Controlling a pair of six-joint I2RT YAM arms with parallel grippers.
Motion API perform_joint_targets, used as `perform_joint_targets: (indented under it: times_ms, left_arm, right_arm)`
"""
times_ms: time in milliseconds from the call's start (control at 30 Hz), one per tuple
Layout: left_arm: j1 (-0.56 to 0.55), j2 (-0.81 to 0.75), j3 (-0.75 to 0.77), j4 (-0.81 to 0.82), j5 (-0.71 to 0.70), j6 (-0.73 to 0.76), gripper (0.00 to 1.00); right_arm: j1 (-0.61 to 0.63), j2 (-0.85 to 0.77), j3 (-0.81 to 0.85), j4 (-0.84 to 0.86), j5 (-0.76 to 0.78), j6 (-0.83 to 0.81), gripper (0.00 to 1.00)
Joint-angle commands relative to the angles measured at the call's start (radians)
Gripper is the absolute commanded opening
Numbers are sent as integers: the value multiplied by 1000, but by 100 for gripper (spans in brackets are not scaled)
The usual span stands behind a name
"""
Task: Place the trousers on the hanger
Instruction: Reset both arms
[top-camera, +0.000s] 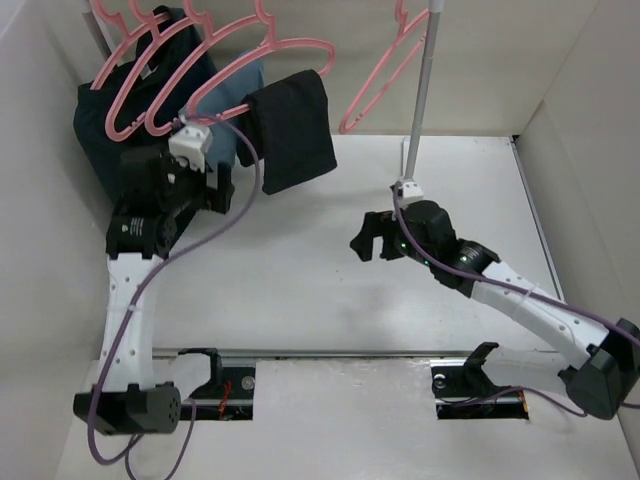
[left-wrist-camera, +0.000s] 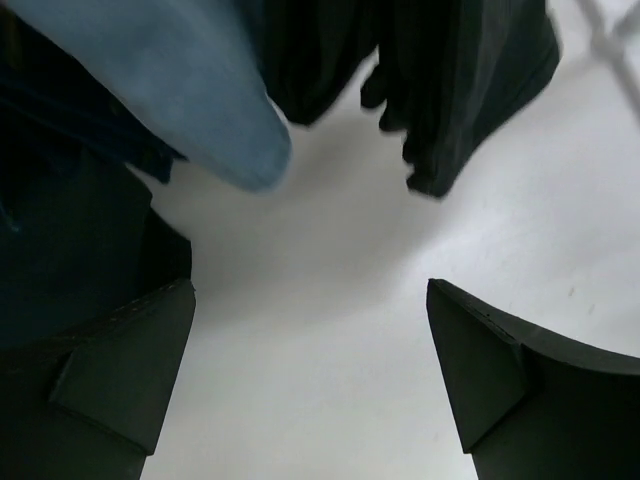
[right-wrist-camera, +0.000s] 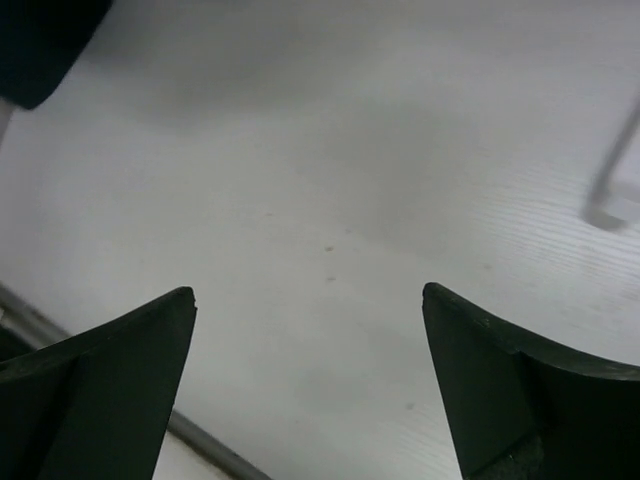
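The black trousers (top-camera: 290, 130) hang folded over the lower bar of a pink hanger (top-camera: 300, 47) at the back of the table, their ends dangling free. In the left wrist view the trousers (left-wrist-camera: 460, 90) hang just ahead of the fingers. My left gripper (top-camera: 224, 186) sits to the left of the trousers, and it (left-wrist-camera: 310, 380) is open with only bare table between the fingers. My right gripper (top-camera: 366, 236) hovers mid-table, to the right of and below the trousers. It (right-wrist-camera: 310, 380) is open and holds nothing.
A dark navy garment (top-camera: 110, 130) and a light-blue cloth (top-camera: 238, 90) hang on other pink hangers (top-camera: 130, 90) at back left. One more pink hanger (top-camera: 385, 70) hangs beside the metal stand pole (top-camera: 422, 100). White walls enclose the table.
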Motion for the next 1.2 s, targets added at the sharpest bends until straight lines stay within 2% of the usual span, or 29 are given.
perform_joint_targets:
  times_ms: [0,33,167,233,300,333,433,700,1167]
  left_arm:
    - [-3,-120,-159,-79,43,235,100]
    - [-3,-143,-211,-79,43,295,100]
    - [6,-281,-546,13,-59,355,100]
    - [6,-373,-644,126,-93,355,100]
    - [6,-422,-752,213,-133,308,100]
    - [20,-437,-777,282,-133,290,100]
    - [49,-447,-840,347,-96,196,100]
    - [74,-456,-876,369,-67,200,100]
    - [74,-456,-885,378,-85,200,100]
  right_arm:
    - [-61,-122,-107,93,143,-28,100]
    - [-77,-169,-131,110,152,-28,100]
    - [-150,-255,-219,141,175,-28,100]
    - [-183,-274,-254,141,175,-28,100]
    - [-192,-283,-273,141,187,4,100]
    - [-206,-283,-283,141,187,19,100]
    - [-224,-272,-284,104,200,44,100]
    - [-224,-272,-284,80,307,96,100]
    - [-233,-291,-293,72,327,133,100]
